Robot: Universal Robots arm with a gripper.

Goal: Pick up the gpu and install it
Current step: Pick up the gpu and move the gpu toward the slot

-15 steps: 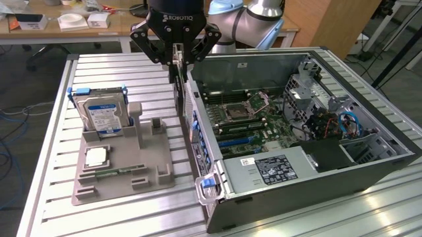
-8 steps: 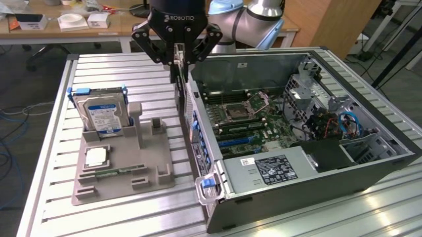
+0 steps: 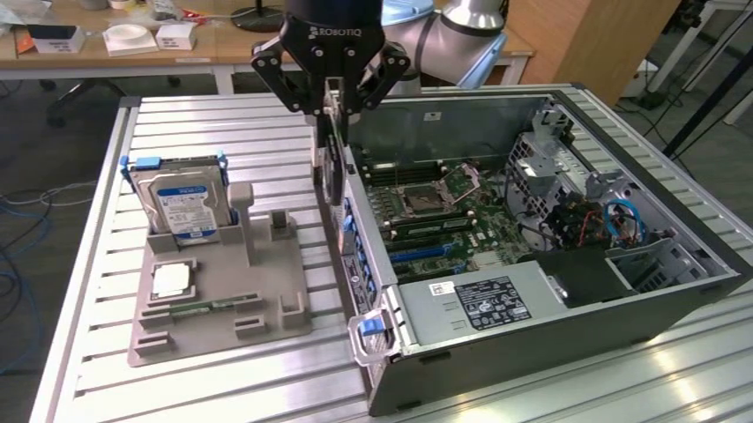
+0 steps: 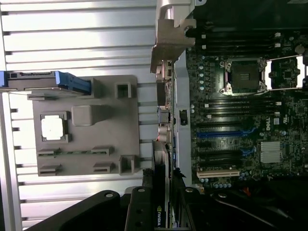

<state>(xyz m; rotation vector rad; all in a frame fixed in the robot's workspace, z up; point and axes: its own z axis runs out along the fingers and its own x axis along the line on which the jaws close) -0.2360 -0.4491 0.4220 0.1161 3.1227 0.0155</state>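
Black and seen edge-on, the graphics card (image 3: pixel 330 167) hangs upright in the upper middle of the exterior view, clenched between the two fingers of the hand (image 3: pixel 333 106). The card's lower end sits over the side wall of the open computer case (image 3: pixel 565 317) that lies on the exterior view's right. I cannot tell whether it touches that wall. It is not seated in any slot.

In the wrist view the card runs out from between the dark fingers (image 4: pixel 139 207), with a small green logo on its edge. It lines up along the rim of the case, just beside the motherboard (image 4: pixel 240 120).

The case lies on its side on the ribbed metal tabletop (image 3: pixel 212 123), filling the right half of the exterior view. Inside it are an empty processor socket (image 3: pixel 421 201) near the middle and a blue slot (image 3: pixel 424 253) below that.

On the exterior view's left, apart from the case, a grey holder (image 3: pixel 224 300) lies flat on the tabletop. A silver hard drive (image 3: pixel 182 207) with a blue label stands upright at its far end, a square processor chip (image 3: pixel 172 280) sits in a recess, and a slim green memory stick (image 3: pixel 206 308) lies near its front edge
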